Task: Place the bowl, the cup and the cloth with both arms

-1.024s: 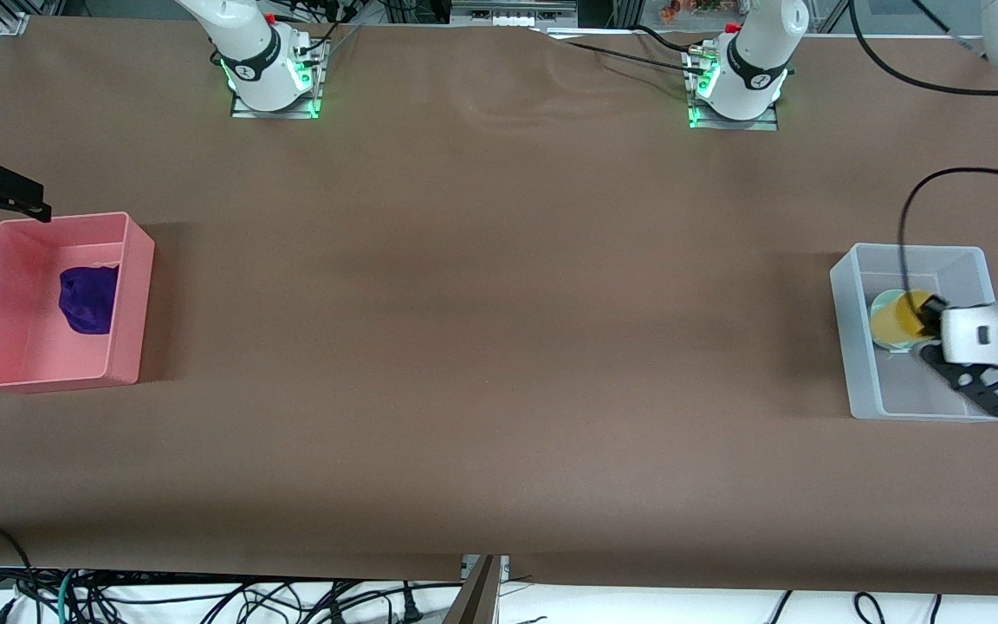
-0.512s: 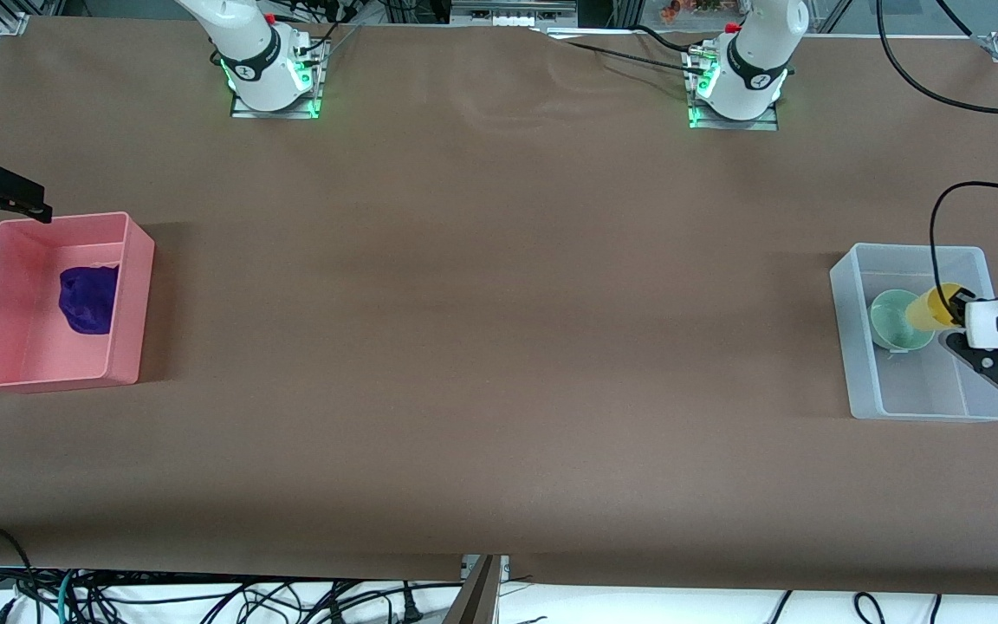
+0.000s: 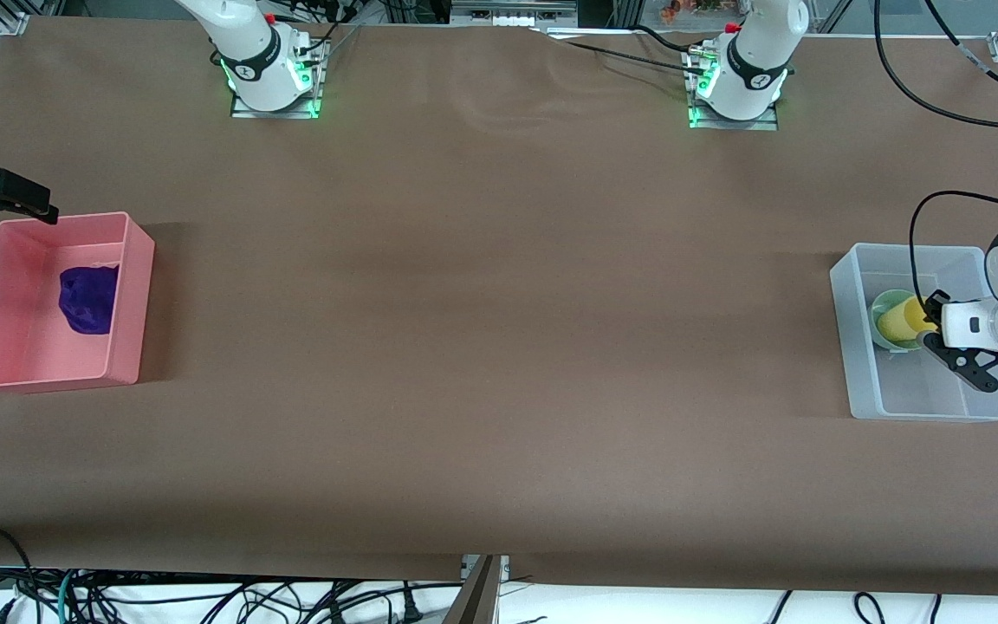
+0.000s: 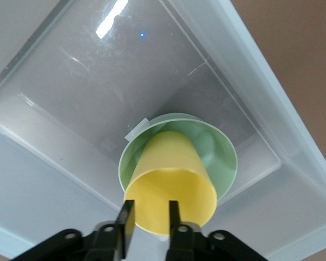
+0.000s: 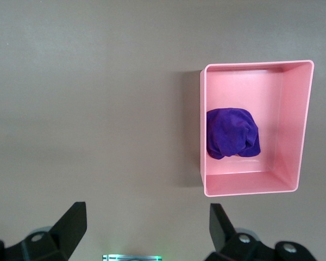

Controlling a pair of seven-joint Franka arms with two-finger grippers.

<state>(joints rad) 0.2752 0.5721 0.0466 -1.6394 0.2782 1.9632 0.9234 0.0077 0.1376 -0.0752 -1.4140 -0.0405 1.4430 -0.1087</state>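
**Cup released in bowl in clear bin**

The smooth tapered yellow plastic cup [image 4: 169, 185] is released at its rim by the left gripper [image 4: 151, 213], fingers opening apart, leaning inside the round mint-green bowl [image 4: 220, 155] in the translucent bin [image 3: 861, 381]. The fuzzy purple cloth [image 5: 232, 134] is lumped in the rigid pink bin [image 5: 251, 184]. The right gripper [image 5: 146, 224] is held spread wide, empty, over bare table beside the pink bin.

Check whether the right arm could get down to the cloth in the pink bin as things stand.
Probably yes: the right gripper hangs open beside the pink bin, and the cloth lies uncovered inside with nothing over it.
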